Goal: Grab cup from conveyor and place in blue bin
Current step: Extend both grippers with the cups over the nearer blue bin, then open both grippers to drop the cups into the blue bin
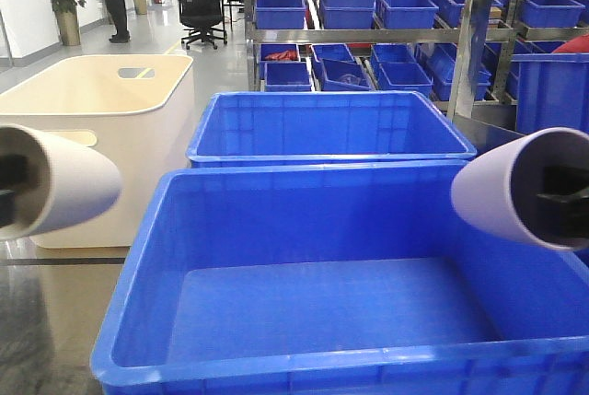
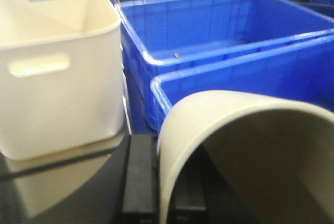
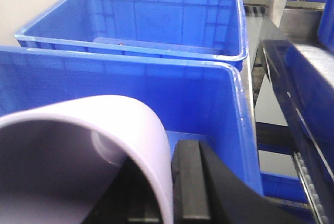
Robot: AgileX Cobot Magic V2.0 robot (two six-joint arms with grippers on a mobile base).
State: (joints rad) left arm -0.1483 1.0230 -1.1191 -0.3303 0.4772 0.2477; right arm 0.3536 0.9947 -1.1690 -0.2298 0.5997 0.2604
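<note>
A cream cup [image 1: 69, 188] lies sideways in my left gripper [image 2: 164, 192], which is shut on the cup's wall [image 2: 172, 145] with one finger inside and one outside. It hangs just left of the near blue bin's rim [image 1: 313, 171]. A lilac cup [image 1: 515, 188] is pinched the same way by my right gripper [image 3: 168, 192] and hovers over that bin's right wall [image 3: 209, 96]. In the front view the left gripper [image 1: 7, 194] and right gripper [image 1: 561, 200] show only as dark fingers inside the cup mouths. The near bin's floor is bare. The conveyor is out of view.
A second blue tub [image 1: 327, 128] stands behind the near bin. A cream-white tub with handle cutouts [image 1: 101, 110] stands at the left. Metal shelves with several small blue bins [image 1: 405, 8] fill the back and right. A shelf frame [image 3: 282, 72] runs close along the right.
</note>
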